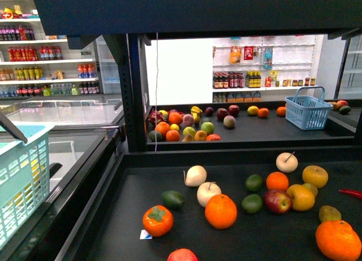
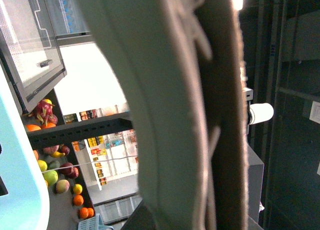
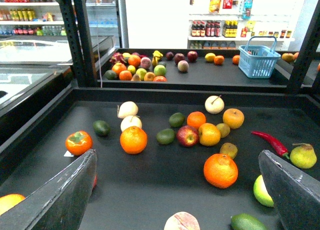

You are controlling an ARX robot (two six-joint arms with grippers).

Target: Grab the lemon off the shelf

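The shelf is a black tiered stand with a near tray (image 1: 186,241) and a far tray (image 1: 266,129), both holding fruit. A plain-yellow oval fruit that looks like the lemon (image 1: 253,110) lies at the back of the far tray; it also shows in the right wrist view (image 3: 210,57). My right gripper (image 3: 180,190) is open and empty, low over the near tray (image 3: 150,185) and far short of the lemon. My left gripper (image 2: 200,140) is shut on the handle (image 1: 11,128) of a light teal basket (image 1: 22,176) at the far left. A blurred band fills the middle of the left wrist view.
Rounder yellow-orange fruits (image 1: 315,176), oranges (image 3: 220,170), an apple (image 3: 187,136), avocados and a red chili (image 3: 270,141) lie on the near tray. A blue basket (image 1: 307,109) stands at the far tray's right. A thick black upright (image 1: 134,91) and a glass freezer (image 1: 68,114) stand at left.
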